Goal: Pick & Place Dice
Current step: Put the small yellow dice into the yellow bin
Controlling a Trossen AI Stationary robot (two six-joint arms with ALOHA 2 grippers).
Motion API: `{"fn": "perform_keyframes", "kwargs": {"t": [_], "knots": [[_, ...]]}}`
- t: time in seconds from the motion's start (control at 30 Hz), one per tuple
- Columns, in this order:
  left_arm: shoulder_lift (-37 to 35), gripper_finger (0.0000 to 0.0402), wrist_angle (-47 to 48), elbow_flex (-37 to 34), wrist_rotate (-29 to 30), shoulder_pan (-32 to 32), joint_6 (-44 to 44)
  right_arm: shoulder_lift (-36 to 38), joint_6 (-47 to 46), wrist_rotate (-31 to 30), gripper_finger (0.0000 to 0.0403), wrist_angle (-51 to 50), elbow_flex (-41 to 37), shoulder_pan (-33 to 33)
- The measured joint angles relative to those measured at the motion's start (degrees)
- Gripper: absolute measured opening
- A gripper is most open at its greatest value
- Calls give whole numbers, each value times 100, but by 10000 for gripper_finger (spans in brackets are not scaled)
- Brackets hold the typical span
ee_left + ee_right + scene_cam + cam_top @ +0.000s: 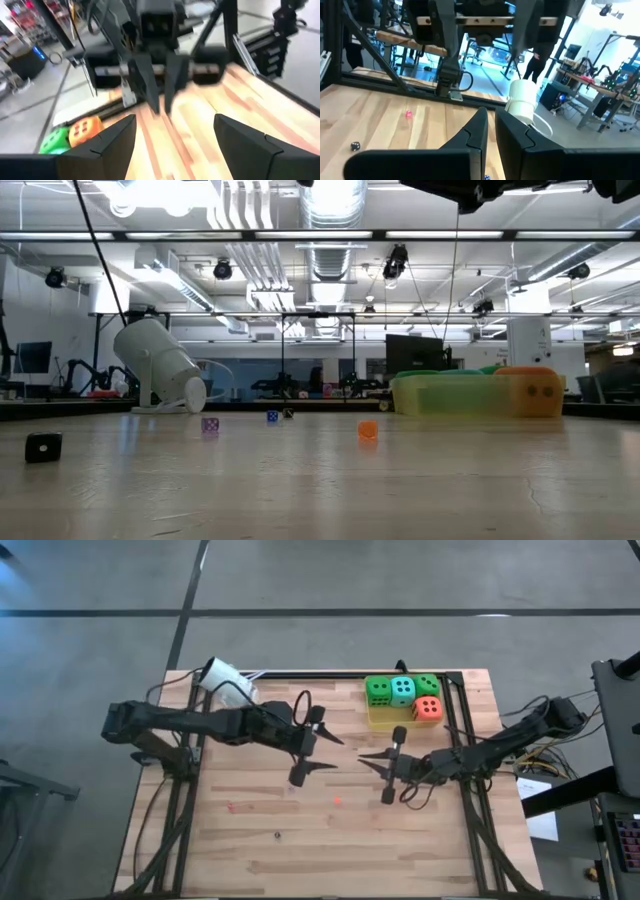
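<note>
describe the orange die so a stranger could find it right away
Look at the yellow tray at the far right corner of the wooden table. Four dice sit in it. The orange die sits at the tray's right end, nearer the arms; it is the only one that is neither green nor teal.

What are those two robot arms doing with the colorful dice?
Right now neither arm holds anything. All four dice, two green, one teal and one orange, sit together in a yellow tray at the table's far edge. The left gripper hangs open over the middle of the table, facing the right gripper, whose fingers are nearly together and empty.
</note>
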State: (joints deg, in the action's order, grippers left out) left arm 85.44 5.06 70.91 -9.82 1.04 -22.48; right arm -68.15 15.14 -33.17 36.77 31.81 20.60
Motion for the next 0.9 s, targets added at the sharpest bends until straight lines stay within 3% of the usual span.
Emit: {"fn": "perform_keyframes", "kwargs": {"t": [0.13,0.43,0.63,0.9], "knots": [[-242,271,716,0,78,0,175,216,-186,-7,31,-279,0,0],[-436,271,1900,0,1121,0,698,586,-712,1,31,-977,-2,-83],[-439,269,2346,-2,1352,0,948,617,-1229,103,31,-1549,0,-457],[-439,268,2719,-2,1510,-34,949,618,-2054,811,31,-2732,182,-1295]]}}
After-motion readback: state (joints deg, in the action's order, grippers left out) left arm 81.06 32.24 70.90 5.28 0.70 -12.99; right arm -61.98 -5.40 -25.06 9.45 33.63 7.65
